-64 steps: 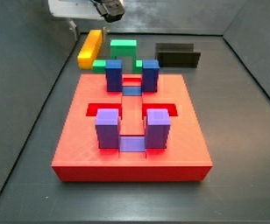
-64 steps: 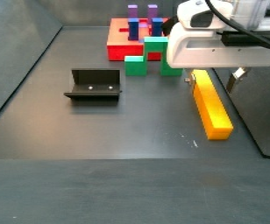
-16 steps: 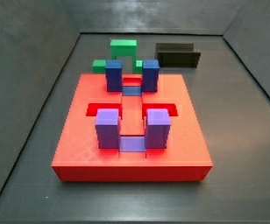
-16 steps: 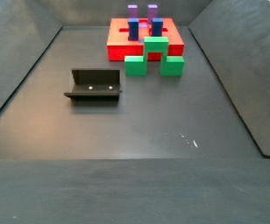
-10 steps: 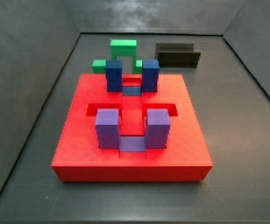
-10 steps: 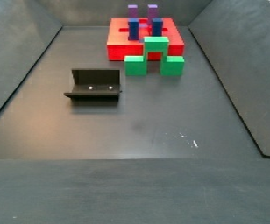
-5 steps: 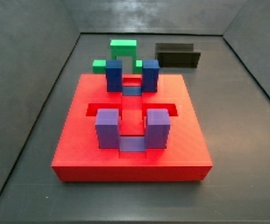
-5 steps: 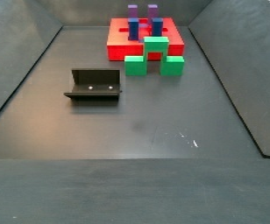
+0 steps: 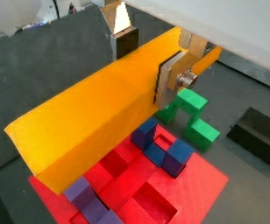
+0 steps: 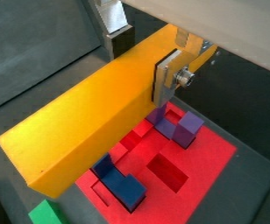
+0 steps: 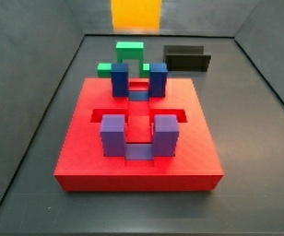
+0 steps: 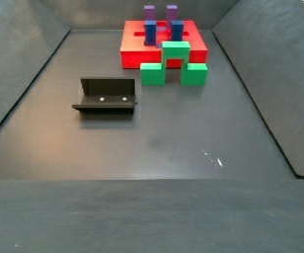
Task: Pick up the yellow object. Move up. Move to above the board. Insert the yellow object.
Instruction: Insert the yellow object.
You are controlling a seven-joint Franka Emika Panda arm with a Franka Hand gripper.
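Gripper (image 9: 149, 54) clamped on the yellow object (image 9: 103, 109), silver fingers (image 9: 170, 80) flat against the bar's two sides in both wrist views, with the board (image 9: 190, 194) and its blue and purple posts directly below the held bar. In a side view the bar's lower end (image 11: 137, 14) now shows at the top edge, above the green block (image 11: 130, 52); half a second earlier it was out of frame. The fixture (image 12: 106, 96) and board (image 12: 131, 43) are unchanged on the floor.

A robot test lab: dark walled pen, red board (image 11: 138, 157), a fixture (image 12: 106, 96), tool (image 9: 149, 61) clamping the yellow bar (image 9: 96, 109) above.
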